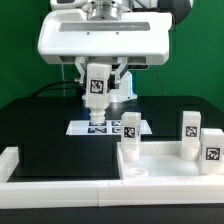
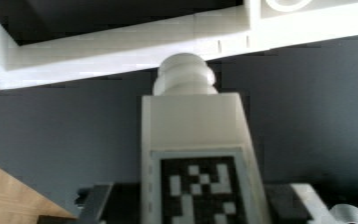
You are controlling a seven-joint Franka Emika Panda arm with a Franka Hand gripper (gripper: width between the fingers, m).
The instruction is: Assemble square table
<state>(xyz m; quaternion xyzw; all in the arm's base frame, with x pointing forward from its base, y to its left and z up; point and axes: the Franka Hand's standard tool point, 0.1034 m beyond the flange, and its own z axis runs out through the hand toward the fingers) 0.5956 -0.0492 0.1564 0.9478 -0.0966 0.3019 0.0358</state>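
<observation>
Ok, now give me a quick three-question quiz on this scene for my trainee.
1. What is the gripper holding?
2. True or false: the marker board is lifted off the table.
3. In the exterior view, how many legs stand at the right, apart from the held one?

Key:
1. A leg, gripped between the fingers with its tag facing the exterior camera.
2. False. It lies flat on the table below the gripper.
3. Three: one nearest the board, one further right, one by the edge.
</observation>
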